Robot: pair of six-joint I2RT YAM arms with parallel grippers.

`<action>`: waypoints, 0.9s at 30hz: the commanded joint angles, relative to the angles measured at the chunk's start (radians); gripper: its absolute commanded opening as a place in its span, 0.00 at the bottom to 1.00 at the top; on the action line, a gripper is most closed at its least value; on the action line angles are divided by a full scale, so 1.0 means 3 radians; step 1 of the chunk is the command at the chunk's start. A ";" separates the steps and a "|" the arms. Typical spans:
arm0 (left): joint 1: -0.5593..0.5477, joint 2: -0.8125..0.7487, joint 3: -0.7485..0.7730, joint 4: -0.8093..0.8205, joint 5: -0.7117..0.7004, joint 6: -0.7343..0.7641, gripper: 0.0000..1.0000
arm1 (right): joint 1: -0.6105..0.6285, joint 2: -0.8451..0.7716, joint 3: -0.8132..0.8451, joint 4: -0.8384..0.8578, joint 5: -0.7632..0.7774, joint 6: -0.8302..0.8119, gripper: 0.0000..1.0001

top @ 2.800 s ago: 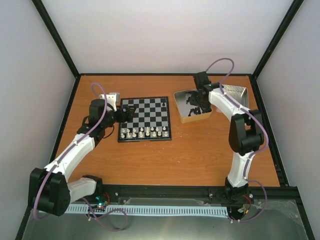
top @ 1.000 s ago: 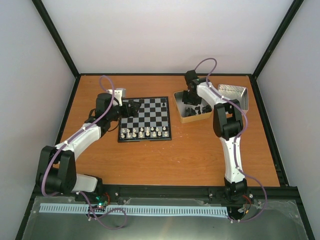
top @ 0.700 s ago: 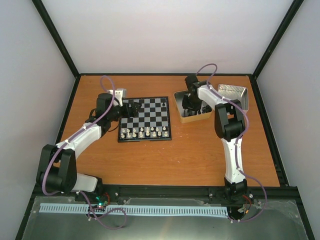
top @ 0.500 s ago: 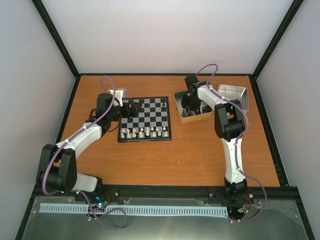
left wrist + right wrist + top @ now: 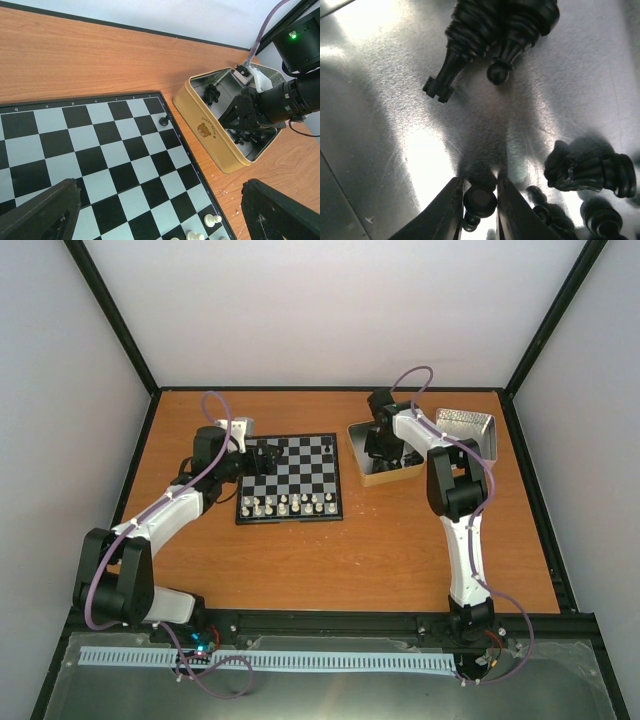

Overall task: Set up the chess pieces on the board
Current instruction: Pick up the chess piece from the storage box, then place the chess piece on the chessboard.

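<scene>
The board lies at the table's left centre, with white pieces along its near rows. One black chess piece stands on its right edge, one square nearer than the far corner, also seen in the top view. My left gripper hangs open and empty over the board's left part. My right gripper is down inside the yellow tin. It is shut on a small black chess piece, held between its fingers. Several more black pieces lie on the tin's floor.
A second metal tin tray lies at the far right behind the yellow tin. The white bracket on my left wrist sits just left of the board's far corner. White pieces stand by the board's right edge.
The right arm has swung to the tin's left side and lowered its gripper among the black pieces. The left gripper has shifted a little towards the board's middle.
</scene>
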 commanded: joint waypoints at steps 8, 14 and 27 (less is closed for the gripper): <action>0.0016 -0.0063 0.0113 0.0116 0.0085 0.0069 0.93 | 0.0015 -0.0065 0.0021 0.0226 -0.0003 0.0113 0.12; -0.0151 -0.0074 0.0144 0.0295 0.0254 0.0040 0.93 | -0.0063 -0.0570 -0.0254 0.0773 -0.0680 0.0719 0.12; -0.0676 0.0580 0.0725 0.0661 0.0372 -0.0200 0.76 | 0.0001 -0.1621 -0.1711 0.2158 -0.1868 0.2484 0.12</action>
